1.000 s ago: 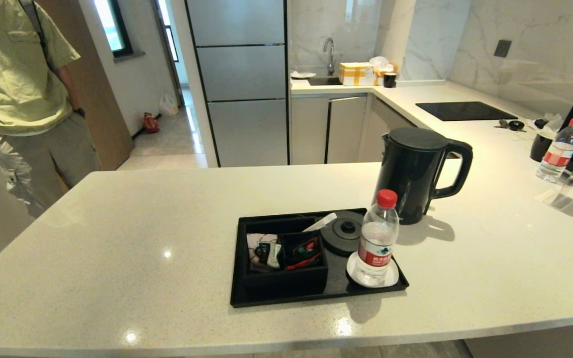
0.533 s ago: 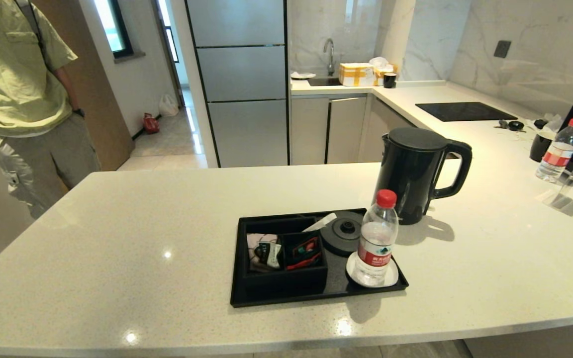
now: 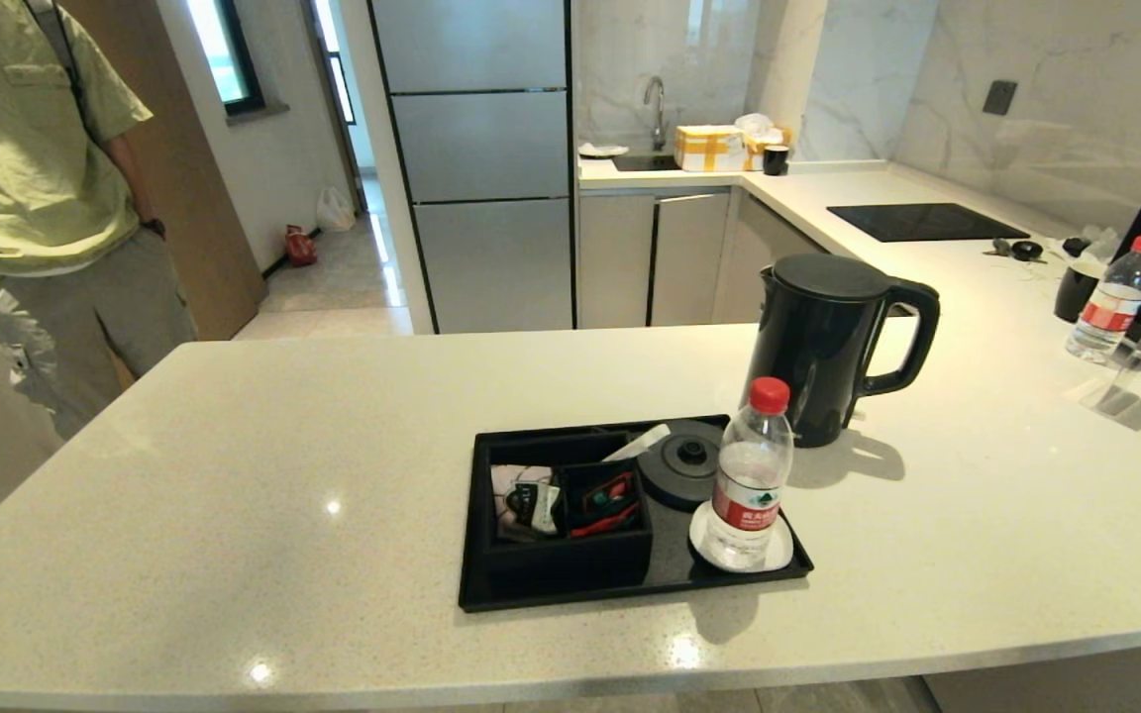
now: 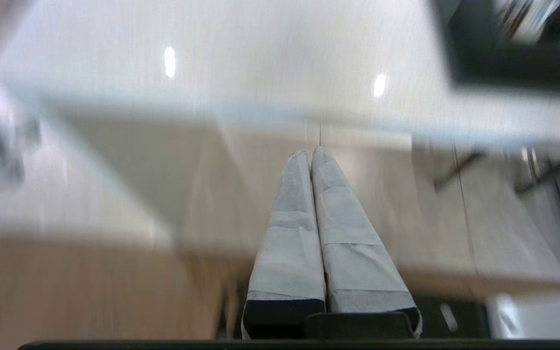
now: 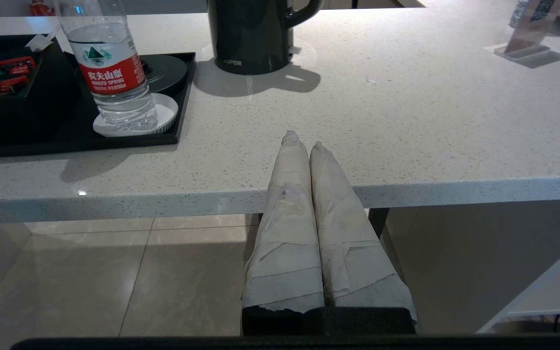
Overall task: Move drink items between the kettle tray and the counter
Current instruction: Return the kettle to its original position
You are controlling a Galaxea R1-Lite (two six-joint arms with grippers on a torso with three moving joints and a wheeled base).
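Kettle (image 3: 821,342) off its tray (image 3: 570,592), nothing changed on the counter (image 3: 234,475); left gripper (image 4: 310,153) (pressed together, empty) and right gripper (image 5: 302,141) likewise in front of the edge, above counter height.

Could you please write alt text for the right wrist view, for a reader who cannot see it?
The shut right gripper hangs empty at the counter's front edge. Beyond it, a red-labelled water bottle stands on a white coaster in the black tray, and the black kettle stands on the counter beside the tray.
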